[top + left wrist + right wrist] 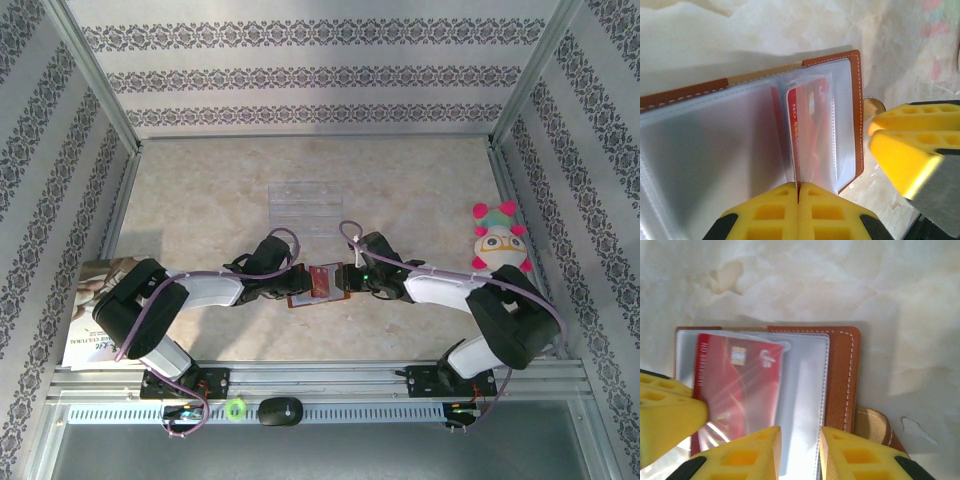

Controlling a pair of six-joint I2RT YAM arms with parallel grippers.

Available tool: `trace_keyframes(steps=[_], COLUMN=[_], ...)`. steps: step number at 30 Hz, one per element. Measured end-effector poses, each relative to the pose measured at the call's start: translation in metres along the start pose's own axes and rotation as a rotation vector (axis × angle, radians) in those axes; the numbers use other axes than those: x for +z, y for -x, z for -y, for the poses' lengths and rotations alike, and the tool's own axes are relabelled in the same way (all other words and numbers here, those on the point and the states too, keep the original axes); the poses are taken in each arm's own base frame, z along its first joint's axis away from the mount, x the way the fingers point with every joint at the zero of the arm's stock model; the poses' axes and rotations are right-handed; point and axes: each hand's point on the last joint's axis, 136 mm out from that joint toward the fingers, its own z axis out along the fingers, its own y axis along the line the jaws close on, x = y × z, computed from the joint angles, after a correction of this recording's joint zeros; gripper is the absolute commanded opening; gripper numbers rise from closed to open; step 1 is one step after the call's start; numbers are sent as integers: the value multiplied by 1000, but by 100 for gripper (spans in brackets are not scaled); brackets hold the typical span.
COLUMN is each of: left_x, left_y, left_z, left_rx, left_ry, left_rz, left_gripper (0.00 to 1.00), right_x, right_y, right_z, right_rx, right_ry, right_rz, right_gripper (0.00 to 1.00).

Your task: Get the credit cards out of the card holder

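The brown leather card holder (318,283) lies open on the table between my two grippers, its clear sleeves facing up. A red credit card (810,130) sits partly inside a sleeve. In the left wrist view the left gripper (798,186) is shut on the near edge of that red card. The right gripper (800,432) stands over the holder's outer sleeve beside the leather edge (842,375); its fingers are slightly apart with nothing pinched. The red card (735,385) shows a chip through the plastic. From above, the left gripper (293,282) and right gripper (347,280) flank the holder.
A clear ridged tray (300,205) lies farther back at the table's middle. A plush toy (497,240) stands at the right wall. A booklet (85,310) lies at the left edge. The holder's snap tab (875,422) sticks out beside the right fingers.
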Motion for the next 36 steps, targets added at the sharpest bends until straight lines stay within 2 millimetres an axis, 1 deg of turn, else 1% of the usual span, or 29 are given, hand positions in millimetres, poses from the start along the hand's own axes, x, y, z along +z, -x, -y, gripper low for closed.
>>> trace_keyframes(steps=[2,5,9,12,13,17,20,26,28,31,36], left_x=[0,0,0,0,0,-1,0,-3,-5,-7,-8], left_y=[0,0,1,0,0,1,-1,-3,-4,-6,-6], left_z=[0,0,0,0,0,-1,-2,-3,-4,-4,-4], left_rx=[0,-1,-1,-1,-1,0,1,2,2,3,3], left_ry=[-2,-4,-3,-3,-3,-2,2,0,0,-2,-3], left_rz=[-2,-4,-2,-3,-3,-1,-5,-3,-3,-1,-1], left_gripper=[0,0,0,0,3,18,22,20,17,14,15], right_x=[-5,-2,12,24,27,32,33,33,33,34,35], right_y=[3,3,-2,-13,-15,-11,-11,-11,-11,-10,-10], right_z=[-9,-17,-15,-8,-8,-13,-13,-13,-14,-14,-14], right_rx=[-29,-45,-36,-22,-22,-27,-24,-24,-24,-24,-25], right_ry=[21,38,42,31,30,34,33,33,34,34,34], right_rz=[17,6,-37,-86,-97,-100,-102,-101,-101,-101,-102], right_gripper=[28,23,21,20,20,18,18,18,18,18,18])
